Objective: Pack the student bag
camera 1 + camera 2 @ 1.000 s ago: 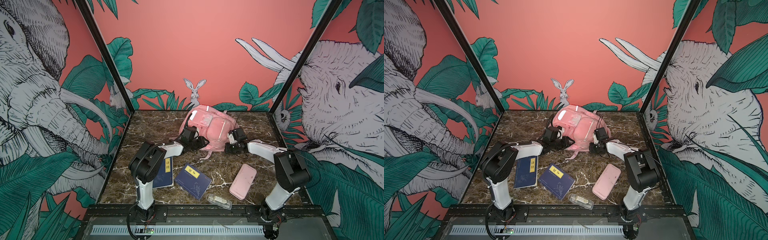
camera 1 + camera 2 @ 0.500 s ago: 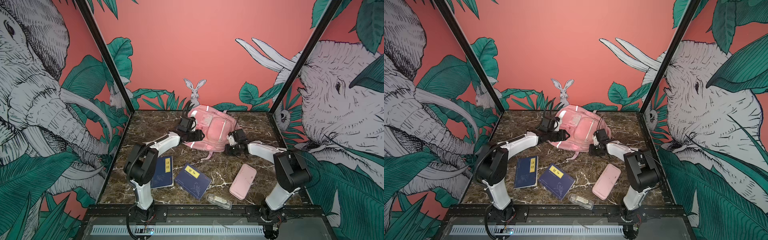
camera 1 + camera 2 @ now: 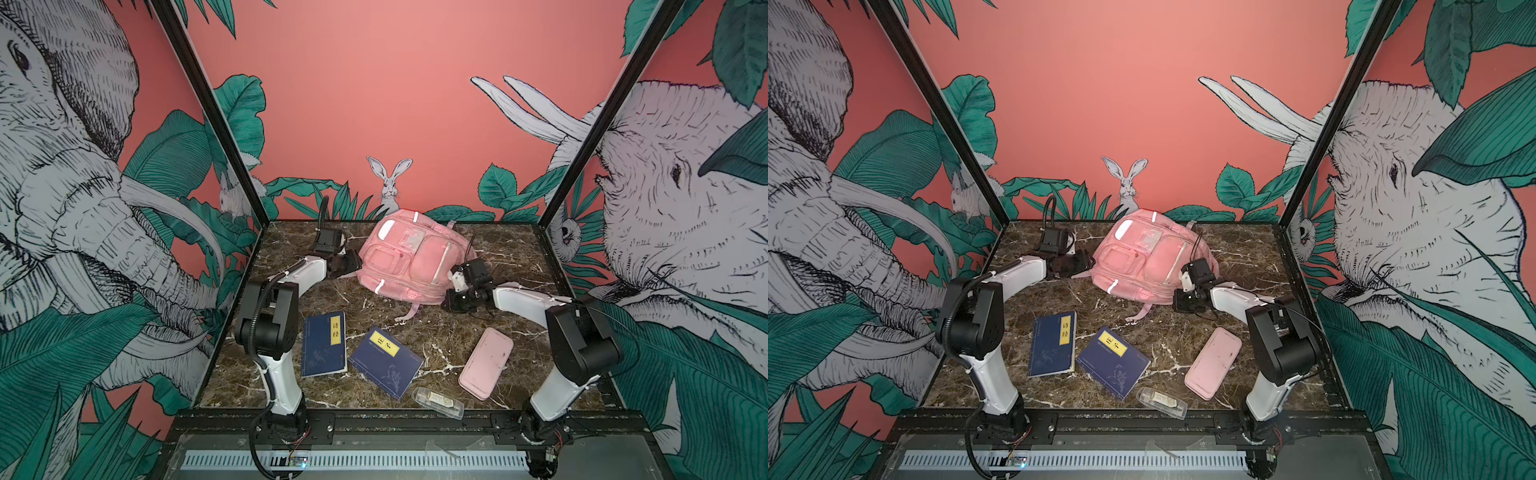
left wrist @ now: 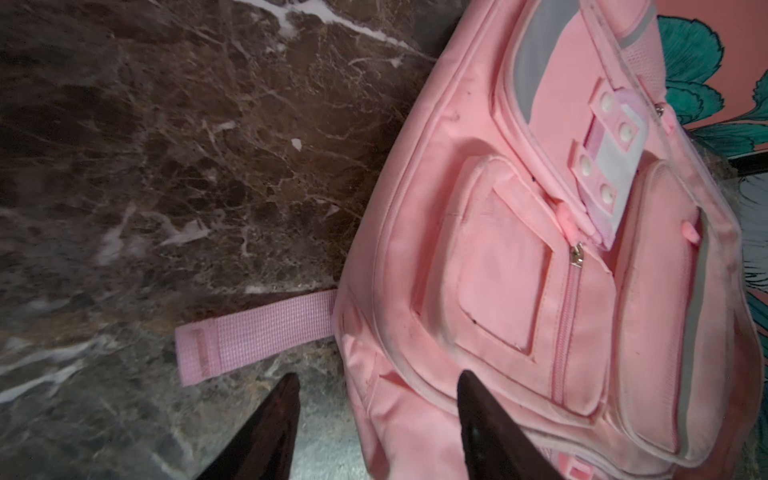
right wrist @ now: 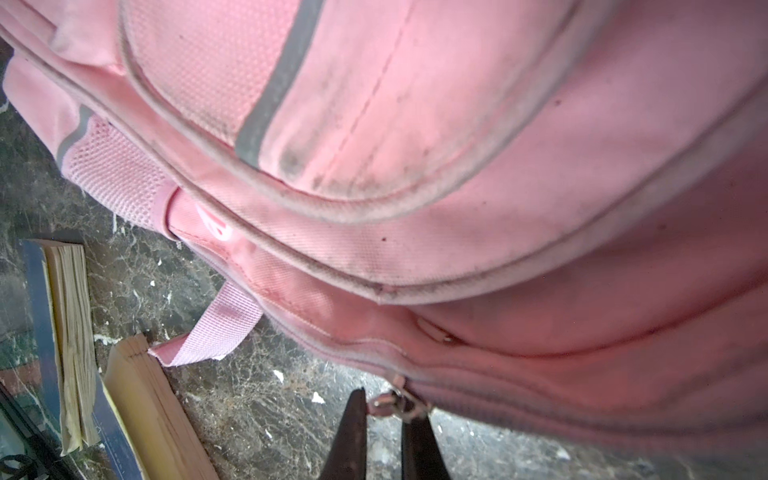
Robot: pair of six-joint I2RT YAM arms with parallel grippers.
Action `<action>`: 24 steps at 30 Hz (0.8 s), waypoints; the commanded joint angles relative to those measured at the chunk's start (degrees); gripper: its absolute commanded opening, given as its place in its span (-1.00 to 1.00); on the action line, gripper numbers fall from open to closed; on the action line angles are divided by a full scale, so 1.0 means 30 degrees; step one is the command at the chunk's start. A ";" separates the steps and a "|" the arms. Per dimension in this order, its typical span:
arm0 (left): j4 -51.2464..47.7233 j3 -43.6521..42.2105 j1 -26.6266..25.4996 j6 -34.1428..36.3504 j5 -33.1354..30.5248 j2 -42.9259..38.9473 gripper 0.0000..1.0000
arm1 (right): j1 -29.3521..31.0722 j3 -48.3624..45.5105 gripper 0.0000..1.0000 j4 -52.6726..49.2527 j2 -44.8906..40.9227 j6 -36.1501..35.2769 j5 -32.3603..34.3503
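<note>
At rear centre of marble table (image 3: 503, 253): student bag (image 3: 409, 257) lies front-up, zipped | right gripper (image 5: 383, 409): narrow, apparently pinching zipper pull (image 5: 399, 405) at bag's near-right corner, positioned to draw it open | left gripper (image 4: 378, 374): wide, straddling opposite bag edge, likely to brace fabric | pencil case (image 3: 486, 361): unpacked, near front.

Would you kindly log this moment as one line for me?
left gripper: open at bag edge | right gripper: shut on zip pull | books, case: on table, unpacked
</note>
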 commanded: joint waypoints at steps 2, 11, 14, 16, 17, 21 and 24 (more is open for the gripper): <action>0.1888 0.0376 -0.0219 -0.1088 0.1821 0.1196 0.24 | 0.0135 0.0564 -0.98 -0.0070 0.0019 -0.0062 -0.0393; 0.4591 0.0180 -0.0097 -0.3086 0.4242 0.3115 -0.36 | 0.0235 0.0344 -0.98 0.0224 0.0030 0.0245 -0.1036; 0.5721 -0.0802 -0.0100 -0.3974 0.4380 0.2839 -0.83 | 0.0628 0.0610 -0.98 0.0108 0.0207 0.0253 -0.1412; 0.6239 -0.1358 -0.0101 -0.4336 0.4328 0.2633 -1.00 | 0.0981 0.0760 -0.98 0.0179 0.0427 0.0423 -0.1739; 0.6542 -0.1613 -0.0102 -0.4545 0.4320 0.2544 -1.00 | 0.1221 0.0805 -0.98 0.0355 0.0557 0.0591 -0.1951; 0.7537 -0.2568 -0.0111 -0.5422 0.4081 0.2211 -1.00 | 0.2426 0.1403 -0.98 0.0833 0.1589 0.1161 -0.2553; 0.8314 -0.3097 -0.0085 -0.6087 0.3947 0.2059 -1.00 | 0.3433 0.2102 -0.98 0.1219 0.2486 0.1680 -0.2854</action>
